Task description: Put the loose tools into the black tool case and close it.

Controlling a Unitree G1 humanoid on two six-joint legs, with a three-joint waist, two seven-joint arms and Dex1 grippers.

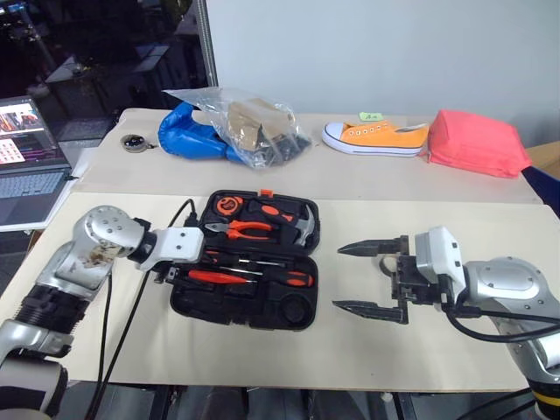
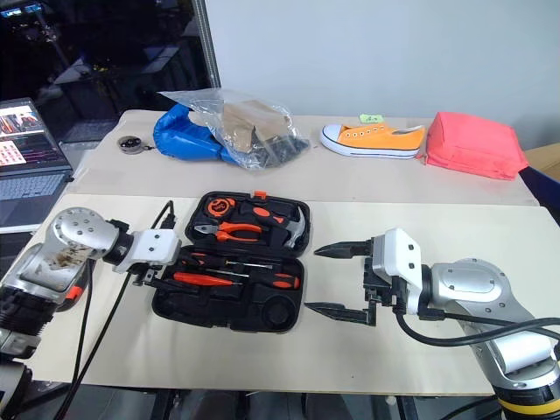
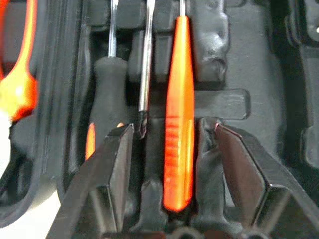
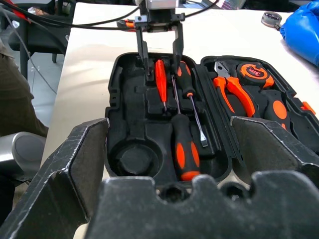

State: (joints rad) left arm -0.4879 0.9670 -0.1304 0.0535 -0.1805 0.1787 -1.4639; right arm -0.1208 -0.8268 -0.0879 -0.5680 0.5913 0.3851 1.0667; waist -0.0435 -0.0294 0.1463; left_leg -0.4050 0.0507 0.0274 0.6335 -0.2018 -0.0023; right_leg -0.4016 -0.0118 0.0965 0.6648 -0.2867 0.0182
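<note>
Open black tool case lying flat mid-desk: its near half seats the small all-orange screwdriver and two long black-and-orange-handled screwdrivers beside an unfilled round recess, its far half the orange-handled pliers, the steel-headed hammer and a round orange-and-black tool at the far left corner. Left end effector, fingers parted, straddles the orange screwdriver's handle without clamping it; right end effector hangs spread wide beside the case, holding nothing. Behind: a clear bag of dark items over a blue boxing glove, an orange sneaker, a red pouch.
</note>
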